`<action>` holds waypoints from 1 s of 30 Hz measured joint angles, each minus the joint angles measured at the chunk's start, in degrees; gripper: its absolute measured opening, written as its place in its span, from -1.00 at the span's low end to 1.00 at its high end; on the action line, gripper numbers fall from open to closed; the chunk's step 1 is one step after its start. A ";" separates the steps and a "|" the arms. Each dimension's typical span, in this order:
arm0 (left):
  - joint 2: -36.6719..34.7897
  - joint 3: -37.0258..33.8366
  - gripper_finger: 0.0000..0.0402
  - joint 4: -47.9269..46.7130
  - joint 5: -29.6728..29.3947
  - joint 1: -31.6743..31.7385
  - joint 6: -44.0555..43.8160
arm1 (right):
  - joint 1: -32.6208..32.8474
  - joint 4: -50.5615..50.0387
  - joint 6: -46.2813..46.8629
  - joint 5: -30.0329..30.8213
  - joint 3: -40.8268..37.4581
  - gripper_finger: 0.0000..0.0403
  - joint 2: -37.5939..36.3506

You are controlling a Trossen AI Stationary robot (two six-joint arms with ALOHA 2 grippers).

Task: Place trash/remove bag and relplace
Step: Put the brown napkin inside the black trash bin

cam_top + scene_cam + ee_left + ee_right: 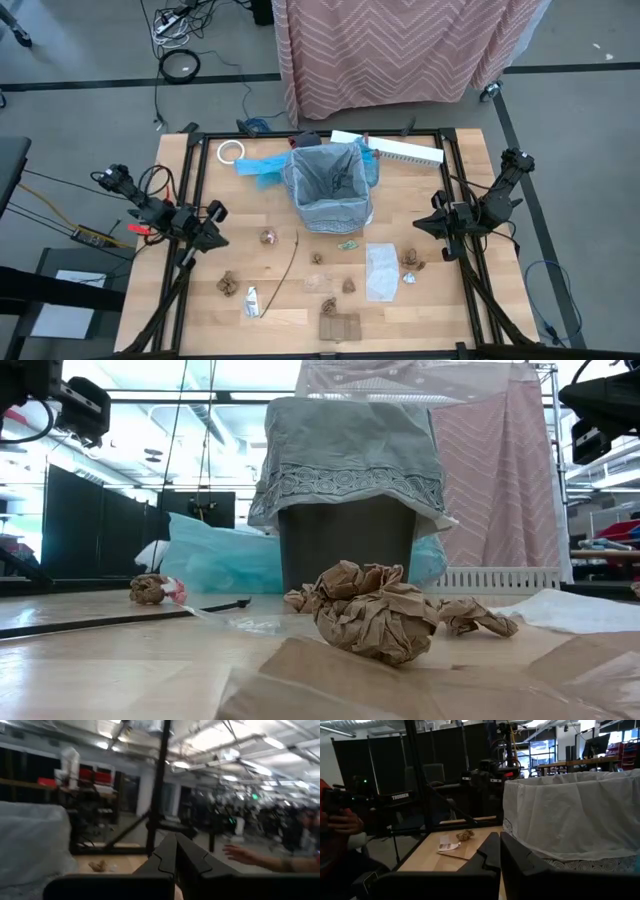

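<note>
Around the lined bin [330, 195], scraps [318, 258] (brown wads) lie scattered.

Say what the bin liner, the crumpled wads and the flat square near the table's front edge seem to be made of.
Bin liner: thin grey plastic, translucent and wrinkled. Wads: brown paper, matte, sharply creased. Flat square: probably cardboard, being brown, stiff and flat.

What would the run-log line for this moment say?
left gripper: shut, moving | right gripper: shut, idle | bag: lining bin | trash: scattered on table
</note>
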 joint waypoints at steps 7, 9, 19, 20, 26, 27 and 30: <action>0.02 0.00 -0.93 3.95 -0.83 0.01 0.00 | 0.00 -0.01 -0.82 0.00 0.00 -0.98 0.01; 0.00 0.00 -0.93 4.06 -0.83 0.01 0.00 | -0.01 0.00 -3.78 0.00 0.00 -0.98 0.02; 0.02 0.00 -0.93 4.91 -2.40 0.01 3.28 | -0.01 1.03 -0.73 0.11 0.00 -0.98 0.01; 0.02 0.00 -0.93 5.42 -3.02 0.01 3.30 | -0.01 1.32 0.74 0.11 0.00 -0.98 0.02; 0.02 0.00 -0.93 6.00 -7.05 -0.01 3.13 | -0.10 2.16 1.90 0.09 0.00 -0.98 0.02; 0.02 0.00 -0.93 6.02 -8.44 -0.01 3.10 | -0.10 2.16 1.84 0.09 0.00 -0.98 0.01; 0.02 0.00 -0.93 6.29 -11.64 0.01 3.08 | -0.10 2.58 1.56 0.09 0.00 -0.98 0.02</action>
